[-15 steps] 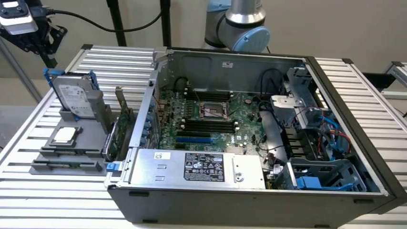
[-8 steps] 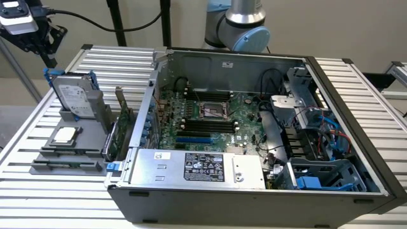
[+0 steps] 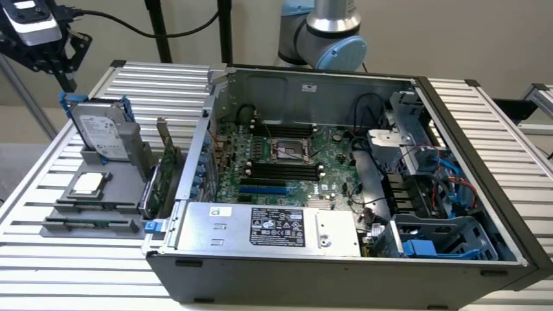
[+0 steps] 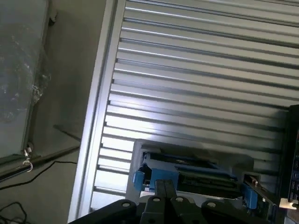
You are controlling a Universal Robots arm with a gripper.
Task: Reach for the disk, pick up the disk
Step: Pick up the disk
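The disk stands on edge in a grey holder on the slatted table, at the exterior view's left. It is silver-grey with a white label and blue rails. My gripper hangs just above and a little to the left of the disk's top edge, without touching it. In the wrist view the two fingers lie pressed together, shut on nothing. The disk shows just beyond them, edge-on, with blue rail ends on both sides.
An open computer case takes up the middle and right of the table. A silver power supply box sits at its front. A small square chip and an upright card rest in grey holders beside the disk.
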